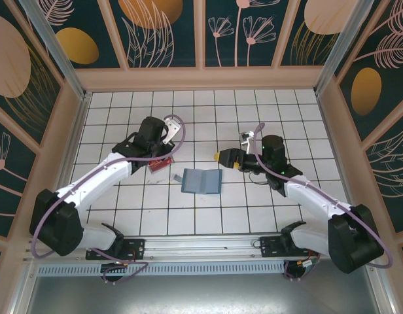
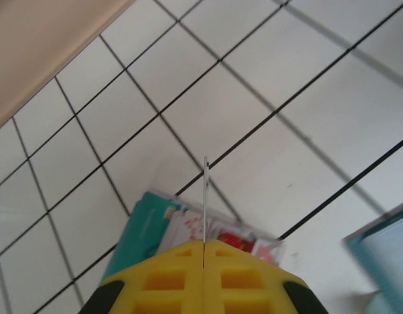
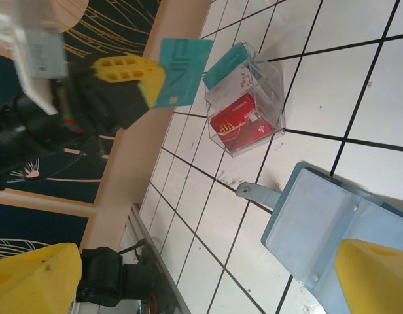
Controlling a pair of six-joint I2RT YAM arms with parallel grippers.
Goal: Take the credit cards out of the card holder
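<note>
So, hard-to-see bits first. From the left wrist view the left gripper (image 2: pixel 204 247) shows just its yellow fingertips, pressed together on a teal card (image 2: pixel 205 196). The card is edge-on there, basically a thin line. The right wrist view gives the card's face: there's pale lettering on it, but it's tilted and a bit blurry, so I can't read it for sure.

The card is held up in the air above a clear plastic box (image 3: pixel 273 85) sitting on the white tiled floor (image 3: pixel 332 85). In that box:
- a second teal card (image 3: pixel 224 64)
- a white card with pink print (image 3: pixel 235 84)
- a red card (image 3: pixel 244 121) with white markings too small to read

From the left wrist view those are half hidden behind the fingers and out of focus.

The card holder (image 3: pixel 322 219) lies open with the blue-grey inside up, just beside the box and not touching it. A small strap tab (image 3: pixel 254 191) sticks out toward the box. Its far end is cut off by the frame and partly covered by a yellow finger of the right gripper (image 3: pixel 208 261). That gripper's jaws are spread wide apart near the holder. I can't tell whether the pockets have any cards in them.
</note>
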